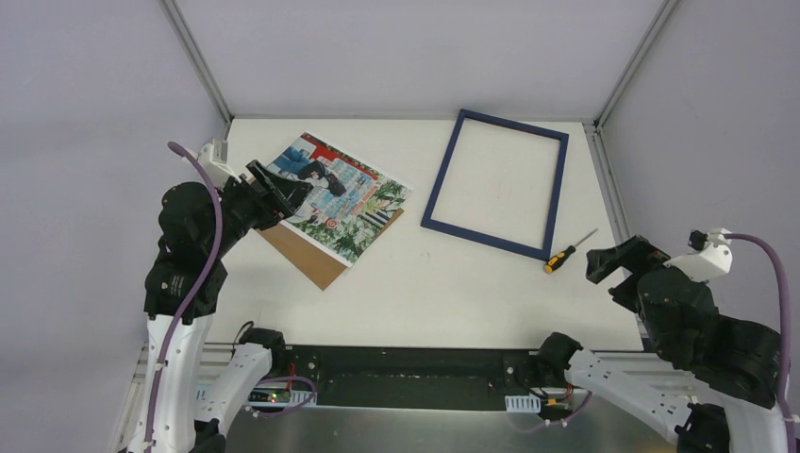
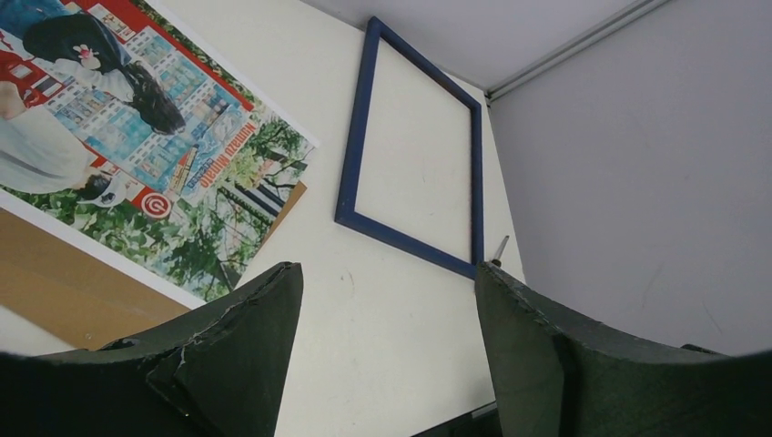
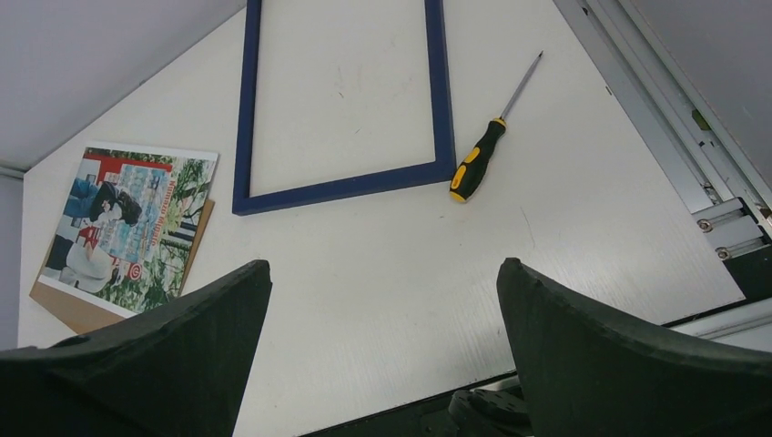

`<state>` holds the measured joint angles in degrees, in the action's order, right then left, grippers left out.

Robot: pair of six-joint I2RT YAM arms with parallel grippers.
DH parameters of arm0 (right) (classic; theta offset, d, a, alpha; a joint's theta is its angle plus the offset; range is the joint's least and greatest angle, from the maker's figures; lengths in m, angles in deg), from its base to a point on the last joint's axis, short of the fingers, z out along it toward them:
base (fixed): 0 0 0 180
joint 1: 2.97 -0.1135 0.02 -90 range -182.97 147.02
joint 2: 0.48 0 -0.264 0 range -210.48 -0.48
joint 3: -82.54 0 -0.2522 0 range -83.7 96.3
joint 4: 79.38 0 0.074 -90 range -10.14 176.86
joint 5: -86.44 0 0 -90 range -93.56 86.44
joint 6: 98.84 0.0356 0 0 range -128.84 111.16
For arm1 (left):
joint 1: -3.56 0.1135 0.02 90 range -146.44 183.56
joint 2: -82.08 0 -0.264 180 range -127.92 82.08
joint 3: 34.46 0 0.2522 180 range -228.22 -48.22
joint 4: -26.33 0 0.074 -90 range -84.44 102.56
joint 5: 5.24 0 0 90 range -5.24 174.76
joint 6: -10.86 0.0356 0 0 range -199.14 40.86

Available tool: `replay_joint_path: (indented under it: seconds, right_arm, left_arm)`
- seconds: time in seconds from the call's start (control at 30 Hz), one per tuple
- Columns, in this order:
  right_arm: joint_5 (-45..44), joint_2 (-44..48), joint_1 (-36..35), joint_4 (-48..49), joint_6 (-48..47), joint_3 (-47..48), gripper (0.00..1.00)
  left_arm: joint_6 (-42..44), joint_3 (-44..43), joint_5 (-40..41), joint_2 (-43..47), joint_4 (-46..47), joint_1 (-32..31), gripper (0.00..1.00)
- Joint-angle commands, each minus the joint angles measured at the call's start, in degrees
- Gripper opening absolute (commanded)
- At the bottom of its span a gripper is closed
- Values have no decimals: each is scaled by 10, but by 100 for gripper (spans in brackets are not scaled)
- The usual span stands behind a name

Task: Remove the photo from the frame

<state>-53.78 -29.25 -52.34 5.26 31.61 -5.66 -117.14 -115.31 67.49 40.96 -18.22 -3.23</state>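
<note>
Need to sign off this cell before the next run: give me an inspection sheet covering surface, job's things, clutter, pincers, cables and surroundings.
Surface: white table, a few faint marks.
Job's things: photo lies face up on the brown backing board, at the left; frame lies empty at the right, apart from it.
Clutter: screwdriver with a yellow-and-black handle, beside the frame's near right corner.
Pincers: left pincer open, over the photo's left edge, holding nothing; right pincer open, off to the right, holding nothing.
Cables: purple cable on the left arm, another on the right arm, both away from the items.
Surroundings: plain grey walls, metal rails in the corners.
</note>
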Motion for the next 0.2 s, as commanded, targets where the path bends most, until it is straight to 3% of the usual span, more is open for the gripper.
replay_joint_path:
  seconds: [0.0, 0.17]
  right_arm:
    - [-19, -4, 1, -21, 17, 15, 99]
    - [-2, 5, 1, 5, -9, 12, 99]
  left_arm:
    - [14, -9, 13, 4, 7, -3, 70]
    - [10, -7, 14, 6, 3, -2, 70]
